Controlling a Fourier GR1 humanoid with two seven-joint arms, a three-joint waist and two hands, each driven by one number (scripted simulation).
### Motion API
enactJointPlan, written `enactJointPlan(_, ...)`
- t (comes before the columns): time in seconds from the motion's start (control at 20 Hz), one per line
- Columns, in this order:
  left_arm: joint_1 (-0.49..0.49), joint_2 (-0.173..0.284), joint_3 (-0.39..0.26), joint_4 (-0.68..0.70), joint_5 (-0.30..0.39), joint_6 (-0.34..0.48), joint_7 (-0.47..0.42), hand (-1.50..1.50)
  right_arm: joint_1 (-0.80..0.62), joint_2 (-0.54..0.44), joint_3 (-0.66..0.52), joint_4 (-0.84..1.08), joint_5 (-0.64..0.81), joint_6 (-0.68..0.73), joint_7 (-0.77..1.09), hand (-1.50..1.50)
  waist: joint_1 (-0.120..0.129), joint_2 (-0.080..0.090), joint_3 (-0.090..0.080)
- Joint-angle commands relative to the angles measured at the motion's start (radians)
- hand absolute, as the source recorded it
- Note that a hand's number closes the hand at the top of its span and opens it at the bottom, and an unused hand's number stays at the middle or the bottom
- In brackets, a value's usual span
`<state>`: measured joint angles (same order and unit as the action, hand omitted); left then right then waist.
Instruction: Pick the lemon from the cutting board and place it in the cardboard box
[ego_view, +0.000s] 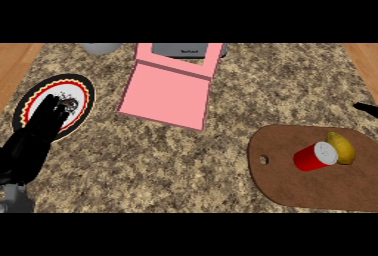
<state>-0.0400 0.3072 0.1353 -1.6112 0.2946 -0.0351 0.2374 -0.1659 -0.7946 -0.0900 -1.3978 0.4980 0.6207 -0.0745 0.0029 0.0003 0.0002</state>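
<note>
Care is needed: the right robot hand (365, 108), fingers unreadable at the edge, should approach the lemon (342, 147) from the far side, clear of the red can (315, 156) touching it, while the left robot hand (38, 131) rests open.

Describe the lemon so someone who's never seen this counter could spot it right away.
Find the brown oval wooden cutting board at the speckled stone counter's right side. Two things sit on it, touching: a red cylindrical can standing upright, and right of it the yellow oval lemon, the only yellow thing there.
</note>
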Motion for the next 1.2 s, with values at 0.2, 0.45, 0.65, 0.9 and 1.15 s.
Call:
enactJointPlan(0.2, 0.064, -0.018, 0.033, -0.067, -0.002, -0.044, 0.023, 0.00, 0.016, 0.082, -0.030, -0.015, 0.090, -0.033, -0.051, -1.50, 0.001, -0.001, 0.000)
enactJointPlan(0.45, 0.054, -0.035, 0.051, -0.054, 0.007, -0.058, 0.021, 0.00, -0.013, 0.074, -0.027, -0.046, 0.151, -0.002, -0.017, -1.50, 0.000, -0.001, 0.000)
enactJointPlan(0.65, 0.035, -0.017, 0.064, -0.071, -0.011, -0.070, 0.054, 0.00, -0.088, 0.090, -0.028, 0.017, 0.179, 0.044, -0.003, -1.50, 0.003, 0.000, 0.000)
enactJointPlan(0.9, 0.025, -0.037, 0.076, -0.040, -0.019, -0.080, 0.035, 0.00, -0.068, 0.142, -0.020, -0.001, 0.225, 0.060, 0.031, -1.50, 0.000, -0.001, 0.000)
enactJointPlan(1.15, -0.012, -0.059, 0.059, -0.051, -0.053, -0.048, 0.078, 0.00, -0.098, 0.188, -0.005, 0.020, 0.292, 0.032, 0.068, -1.50, 0.000, -0.001, 0.000)
